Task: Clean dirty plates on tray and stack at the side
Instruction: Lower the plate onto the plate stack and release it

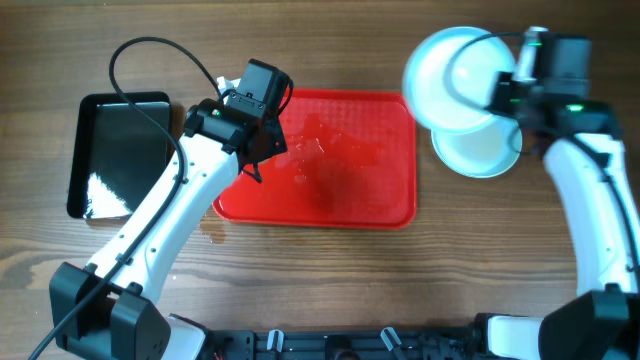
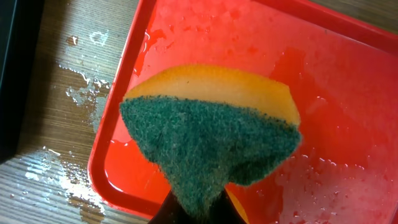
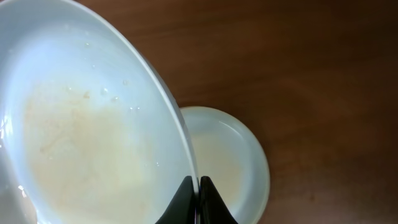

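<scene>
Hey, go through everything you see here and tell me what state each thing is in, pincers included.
Red tray: wet, no plates on it.
Sponge: clamped in the left pincer, over the red tray's left side.
Raised plate: tilted, rim clamped by the right pincer, faint film inside.
Lower plate: lying flat, right of the red tray.
Black tray: lying flat, glossy.
Table: water splashes beside the red tray.

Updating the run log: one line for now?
left claw: grips sponge over tray | right claw: grips plate over second plate | tray: wet
</scene>
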Controlling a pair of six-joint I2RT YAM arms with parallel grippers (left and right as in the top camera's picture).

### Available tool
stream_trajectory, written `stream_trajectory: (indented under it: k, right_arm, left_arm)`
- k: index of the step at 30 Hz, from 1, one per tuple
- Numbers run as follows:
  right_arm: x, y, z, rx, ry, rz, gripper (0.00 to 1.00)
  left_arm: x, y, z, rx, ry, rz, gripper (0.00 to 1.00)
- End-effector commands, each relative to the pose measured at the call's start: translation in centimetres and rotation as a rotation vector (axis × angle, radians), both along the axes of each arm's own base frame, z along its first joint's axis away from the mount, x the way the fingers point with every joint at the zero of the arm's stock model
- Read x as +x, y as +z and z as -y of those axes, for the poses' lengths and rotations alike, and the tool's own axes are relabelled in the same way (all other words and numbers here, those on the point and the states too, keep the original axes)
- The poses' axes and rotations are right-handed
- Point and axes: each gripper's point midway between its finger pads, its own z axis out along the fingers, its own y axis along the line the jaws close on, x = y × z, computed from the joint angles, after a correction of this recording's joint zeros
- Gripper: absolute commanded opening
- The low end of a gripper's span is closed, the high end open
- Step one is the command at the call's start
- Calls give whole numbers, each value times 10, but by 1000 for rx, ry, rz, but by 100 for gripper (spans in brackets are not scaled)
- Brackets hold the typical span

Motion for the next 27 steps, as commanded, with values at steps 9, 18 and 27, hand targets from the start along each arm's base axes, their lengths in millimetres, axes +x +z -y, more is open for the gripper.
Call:
stream_trajectory:
  k: [9,18,27]
  right_arm:
    - [-3,-93,40,191,-130,-227,4]
    - [-14,-114,62,85,-199,-312,4]
    - [-17,-115,61,88,-199,-323,37]
  left_arm:
    - [0,-6,0,-11,18,-10,5]
    - [1,-5,0,-13,18,-6,5]
    - [1,-5,0,-12,18,-6,5]
